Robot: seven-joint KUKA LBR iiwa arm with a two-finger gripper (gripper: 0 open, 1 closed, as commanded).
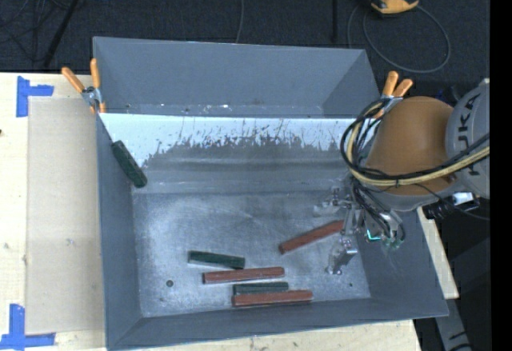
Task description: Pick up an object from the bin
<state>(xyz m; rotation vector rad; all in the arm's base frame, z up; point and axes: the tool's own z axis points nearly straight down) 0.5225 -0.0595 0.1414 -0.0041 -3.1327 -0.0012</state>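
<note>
Gripper (346, 249) low at the right side of the grey bin (240, 85), at the end of a reddish-brown bar (310, 238).

I cannot tell whether the gripper is spread or pressed together. The bar lies aslant, its right end meeting the gripper, the rest running down-left. Further left I note a dark green bar (216, 260) and a brown bar (242, 275).

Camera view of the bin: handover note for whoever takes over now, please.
The gripper is low at the right of the bin, by the right end of a tilted reddish-brown stick; no grip on it can be confirmed.
Four more sticks, green and reddish-brown, lie grouped near the front; a dark green stick leans on the left wall.
Done: nothing clearly lifted. Left: grasp one thing and lift it out.
</note>
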